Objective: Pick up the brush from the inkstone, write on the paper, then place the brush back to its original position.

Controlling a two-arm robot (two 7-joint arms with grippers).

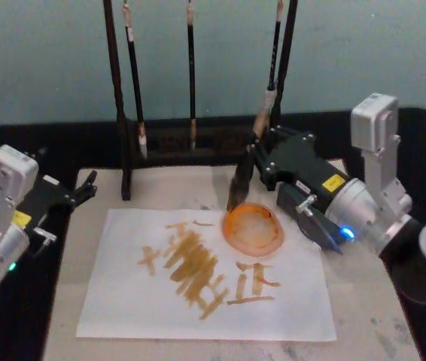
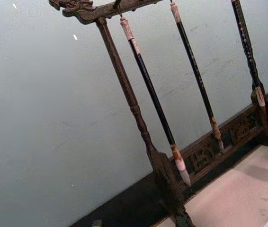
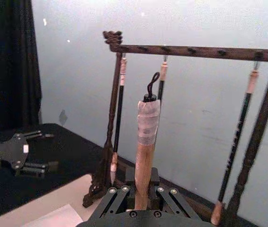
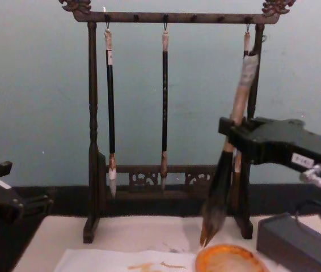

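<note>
The thick calligraphy brush, with its pale tan handle, black lower section and bushy grey-brown tip, is clamped at mid-handle between the narrow-set jaws of the right gripper, right of centre in the chest view. Its tip is held just above the upper-left rim of the small round orange inkstone; contact cannot be told.

Orange-yellow strokes are seen on the white sheet of paper at lower centre of the head view, but these were there already; the brush has just been lifted from the dish and the writing is still to come. A firm grip and a move left to the paper are called for.

The brush's long axis is near upright, with the cord end leaned towards the upper right and the bristles pointed down-left. The left gripper is parked at the left edge, its jaws apart and empty.
</note>
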